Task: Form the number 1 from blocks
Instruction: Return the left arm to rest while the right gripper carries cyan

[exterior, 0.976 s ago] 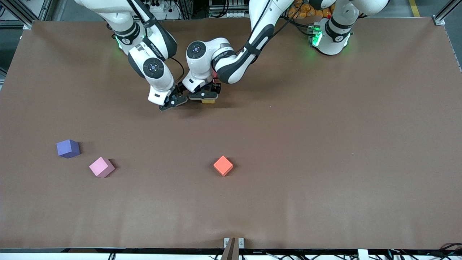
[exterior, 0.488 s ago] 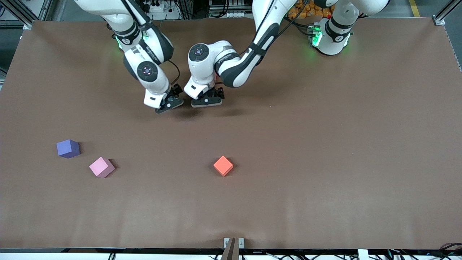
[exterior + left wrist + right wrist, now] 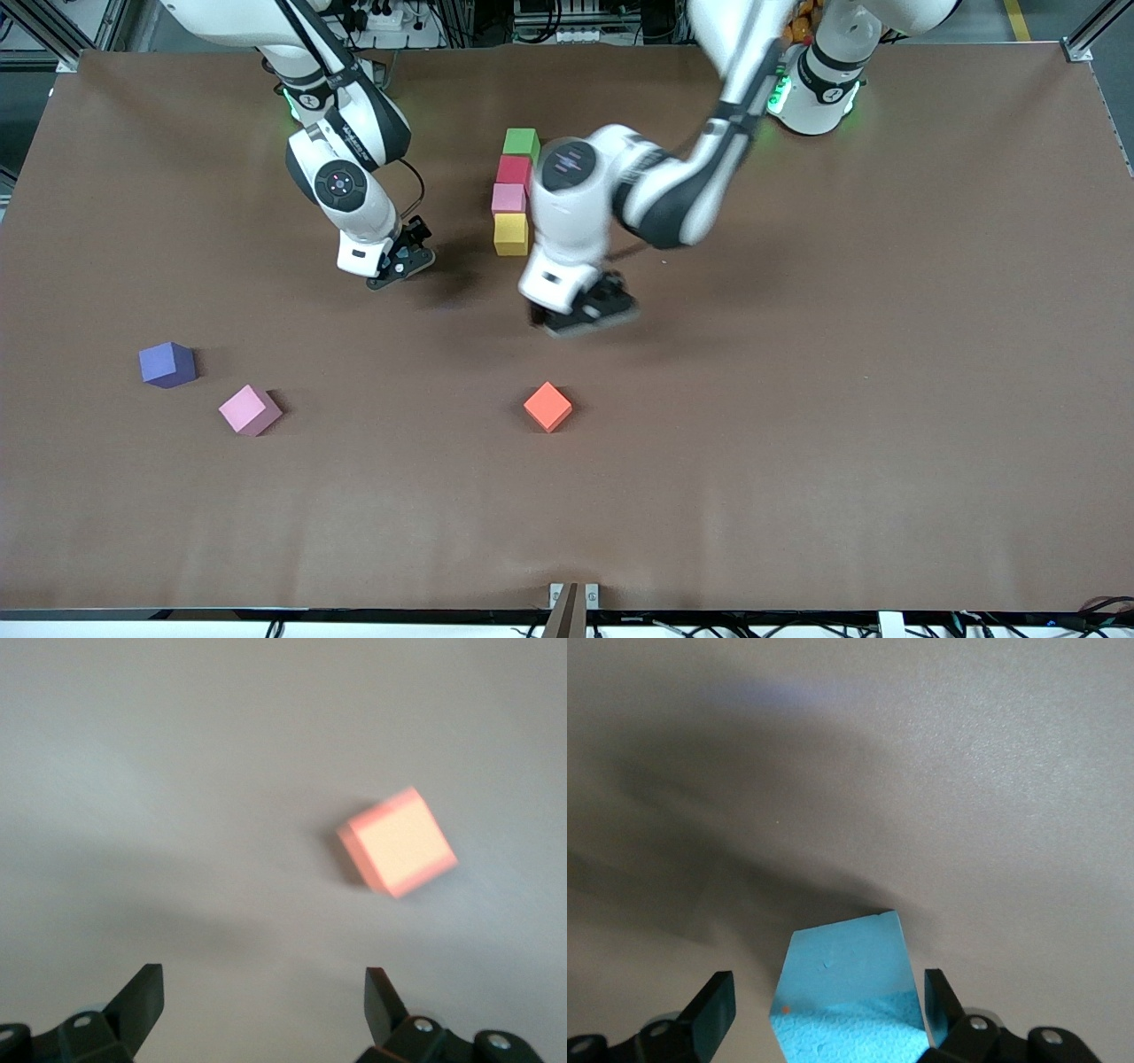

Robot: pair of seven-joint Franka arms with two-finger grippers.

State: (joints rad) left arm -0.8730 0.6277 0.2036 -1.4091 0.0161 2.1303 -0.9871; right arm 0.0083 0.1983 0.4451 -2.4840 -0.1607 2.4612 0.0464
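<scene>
**Column of four laid; left gripper withdrawing**

A straight column of four touching blocks lies in the upper centre of the front view: green block [image 3: 521, 142] at the top, then red block [image 3: 513, 168], pink block [image 3: 508, 198] and yellow block [image 3: 511, 234]. The orange block [image 3: 547, 407] lies alone, below centre. A purple block [image 3: 166, 364] and a second pink block [image 3: 250, 409] sit at lower left, well apart from the column.

The left gripper [image 3: 582, 316] hangs over bare table between the column and the orange block, fingers apart and empty. In the right wrist view, a light blue block [image 3: 849, 988] sits between the spread fingers of the right gripper [image 3: 400, 263].

Judged step: clearing the left arm away from the column to make way for the light blue block. Next move calls for closing the right gripper on the light blue block.
</scene>
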